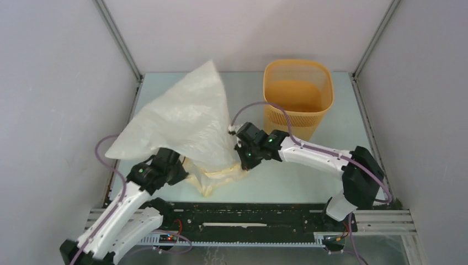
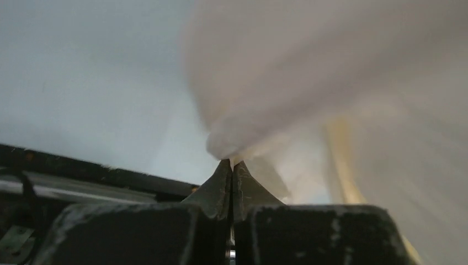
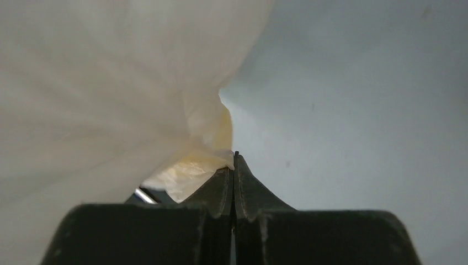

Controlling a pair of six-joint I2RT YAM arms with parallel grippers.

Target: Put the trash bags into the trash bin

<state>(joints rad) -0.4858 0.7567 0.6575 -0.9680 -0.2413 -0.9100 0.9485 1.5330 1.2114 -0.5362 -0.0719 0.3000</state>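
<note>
A translucent white trash bag (image 1: 182, 118) billows up over the left half of the table, its yellowish edge (image 1: 218, 175) trailing at the front. My left gripper (image 1: 183, 167) is shut on the bag's lower left part; in the left wrist view its jaws (image 2: 232, 163) pinch a fold of the bag (image 2: 309, 83). My right gripper (image 1: 243, 163) is shut on the bag's right edge; the right wrist view shows its closed tips (image 3: 234, 157) against crinkled yellowish film (image 3: 193, 168). The orange mesh trash bin (image 1: 298, 94) stands upright at the back right, apart from the bag.
Grey walls with metal corner posts (image 1: 118, 38) enclose the table on three sides. A black rail (image 1: 248, 218) runs along the near edge between the arm bases. Purple cables (image 1: 259, 107) loop off both arms.
</note>
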